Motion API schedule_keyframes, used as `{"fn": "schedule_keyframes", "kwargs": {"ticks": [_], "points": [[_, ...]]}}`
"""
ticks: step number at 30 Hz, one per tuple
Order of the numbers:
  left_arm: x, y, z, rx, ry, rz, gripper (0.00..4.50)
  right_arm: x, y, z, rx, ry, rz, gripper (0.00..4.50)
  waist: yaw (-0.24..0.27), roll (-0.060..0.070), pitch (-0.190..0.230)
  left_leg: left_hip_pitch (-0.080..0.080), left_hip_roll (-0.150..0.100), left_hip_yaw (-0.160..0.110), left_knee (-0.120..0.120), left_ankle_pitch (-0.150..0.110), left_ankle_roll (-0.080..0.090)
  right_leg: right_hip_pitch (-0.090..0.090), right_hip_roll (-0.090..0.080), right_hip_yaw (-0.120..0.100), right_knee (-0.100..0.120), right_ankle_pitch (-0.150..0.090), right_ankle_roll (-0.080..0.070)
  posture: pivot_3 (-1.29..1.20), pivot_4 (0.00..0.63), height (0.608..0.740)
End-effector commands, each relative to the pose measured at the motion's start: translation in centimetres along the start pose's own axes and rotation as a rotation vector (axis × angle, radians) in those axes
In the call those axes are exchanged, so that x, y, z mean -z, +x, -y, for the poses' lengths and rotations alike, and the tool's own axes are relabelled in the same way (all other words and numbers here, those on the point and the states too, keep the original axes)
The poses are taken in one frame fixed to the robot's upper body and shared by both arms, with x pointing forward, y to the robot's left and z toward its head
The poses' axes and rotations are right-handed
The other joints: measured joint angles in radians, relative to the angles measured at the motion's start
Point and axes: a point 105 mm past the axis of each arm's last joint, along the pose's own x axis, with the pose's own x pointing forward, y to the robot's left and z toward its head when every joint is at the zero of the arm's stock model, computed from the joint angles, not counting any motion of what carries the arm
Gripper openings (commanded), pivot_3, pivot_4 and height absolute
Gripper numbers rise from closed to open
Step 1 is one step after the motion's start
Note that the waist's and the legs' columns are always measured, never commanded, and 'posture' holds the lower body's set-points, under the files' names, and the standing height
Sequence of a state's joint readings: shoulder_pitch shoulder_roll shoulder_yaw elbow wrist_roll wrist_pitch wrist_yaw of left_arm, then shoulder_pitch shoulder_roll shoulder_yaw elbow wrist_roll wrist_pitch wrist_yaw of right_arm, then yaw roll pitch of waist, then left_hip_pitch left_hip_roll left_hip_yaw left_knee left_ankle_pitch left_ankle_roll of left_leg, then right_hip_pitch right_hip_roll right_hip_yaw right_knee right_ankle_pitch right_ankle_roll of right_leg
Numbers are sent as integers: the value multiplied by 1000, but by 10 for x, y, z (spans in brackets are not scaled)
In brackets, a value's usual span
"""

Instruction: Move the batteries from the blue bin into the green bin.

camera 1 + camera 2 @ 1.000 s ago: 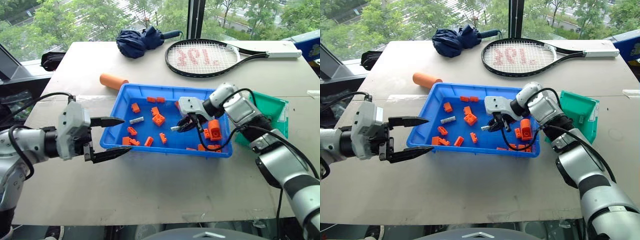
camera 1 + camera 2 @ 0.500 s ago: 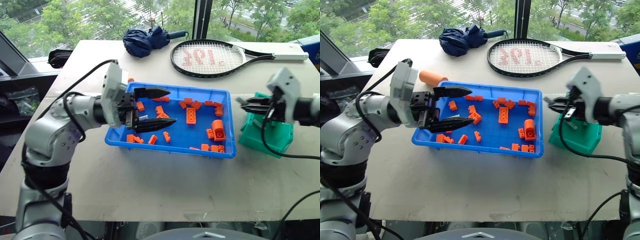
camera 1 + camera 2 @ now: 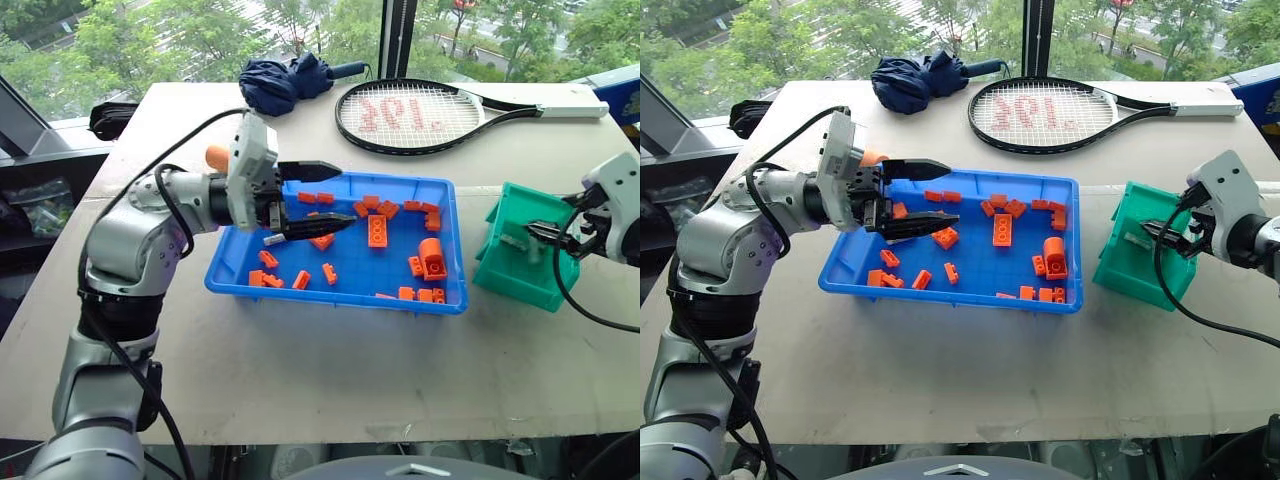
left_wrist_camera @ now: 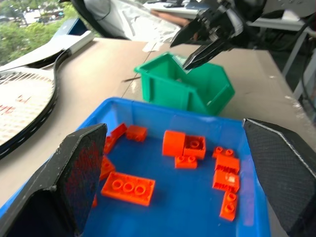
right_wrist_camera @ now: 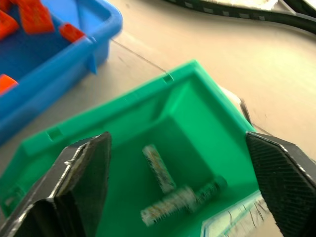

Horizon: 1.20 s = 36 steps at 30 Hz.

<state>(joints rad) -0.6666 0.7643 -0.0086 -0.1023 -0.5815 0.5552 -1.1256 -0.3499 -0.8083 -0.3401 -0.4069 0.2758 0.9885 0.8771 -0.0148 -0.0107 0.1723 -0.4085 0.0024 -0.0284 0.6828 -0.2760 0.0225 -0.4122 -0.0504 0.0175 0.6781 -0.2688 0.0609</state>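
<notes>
A wide beige table [image 3: 300,370] carried the whole layout, with a tennis racket [image 3: 420,115] and a folded navy umbrella [image 3: 285,80] lying near its far edge. The blue bin [image 3: 340,296] sat mid-table, scattered with orange toy bricks [image 3: 378,230], and an orange cylinder [image 3: 214,157] lay just beyond its far left corner. Close beside it to the robot's right stood the green bin [image 3: 520,262]. The left gripper [image 3: 320,198] reached in over the left end of the blue bin, fingers spread wide with nothing between them, and one battery [image 3: 274,239] lay on the tray floor just below the lower finger. The right gripper [image 3: 553,232] hung over the green bin with its fingers parted and empty; the right wrist view showed three batteries [image 5: 160,169] already lying on the green bin's floor, one apart and two end to end. Judged from their look, the batteries would be stiff, smooth metal cylinders, light but apt to roll or squirt out of a pinch; the surest hold would seem to be across the middle of the barrel, fingers square to its length, with the neighbouring bricks kept clear of the fingertips.
</notes>
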Motion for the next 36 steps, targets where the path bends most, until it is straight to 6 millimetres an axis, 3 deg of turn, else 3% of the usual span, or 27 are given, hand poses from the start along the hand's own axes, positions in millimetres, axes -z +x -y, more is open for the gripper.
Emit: {"fn": "schedule_keyframes", "kwargs": {"ticks": [1, 4, 10, 18, 22, 25, 32, 33, 36], "points": [[8, -20, -17, -93, 34, -60, 4500, -27, -7, -36, -160, -60, 187, 4166, 1, 0, 0, 0, 0, 0, 0, 0, 0, 0, 0, 0, 0, 0, 0, 0, 150, 740], [27, -30, -24, -109, 20, -153, 4500, -28, -8, -64, -279, -29, 248, 4166, 2, 0, 0, -1, 0, -1, 0, 0, 0, 0, 0, -1, 0, 0, 0, 0, 150, 740], [69, -45, -36, -88, 18, -405, 4500, -28, -2, -103, -393, -40, 266, 4166, 5, 0, 0, -2, -1, -2, 2, 0, 0, 0, 0, -3, 0, 0, 0, 0, 150, 740], [107, -43, -58, -64, 73, -682, 4500, -42, 10, -126, -412, -59, 328, 4166, 7, 0, 0, -4, -3, -4, 3, 0, 0, 0, 0, -5, 0, 0, 0, 0, 150, 740], [114, -36, -58, -22, 75, -741, 4500, -44, 12, -130, -403, -59, 344, 4166, 2, 0, 0, -4, -4, -4, 3, 0, 0, 0, 0, -5, 0, 0, 0, 0, 150, 740], [124, -38, -57, 1, 72, -831, 3627, -46, 11, -128, -380, -60, 355, 4237, 0, 0, 0, -3, -4, -4, 3, 0, 0, 0, 0, -5, 1, 0, 0, 0, 150, 740], [140, -43, -50, 50, 38, -938, 363, -47, 9, -126, -366, -64, 358, 4237, -4, 3, -2, -1, -3, -3, 3, 0, 0, 0, 1, -3, 2, 0, 0, 0, 150, 740], [140, -43, -50, 49, 36, -942, 65, -47, 8, -126, -363, -65, 358, 4237, -4, 3, -2, -1, -3, -3, 3, 0, 0, 0, 1, -3, 2, 0, 0, 0, 150, 740], [140, -44, -49, 54, 19, -936, 66, -47, 7, -124, -357, -68, 356, 4237, -4, 3, -2, -1, -2, -3, 3, 0, 0, 1, 1, -2, 2, 0, 0, 0, 150, 740]]}}
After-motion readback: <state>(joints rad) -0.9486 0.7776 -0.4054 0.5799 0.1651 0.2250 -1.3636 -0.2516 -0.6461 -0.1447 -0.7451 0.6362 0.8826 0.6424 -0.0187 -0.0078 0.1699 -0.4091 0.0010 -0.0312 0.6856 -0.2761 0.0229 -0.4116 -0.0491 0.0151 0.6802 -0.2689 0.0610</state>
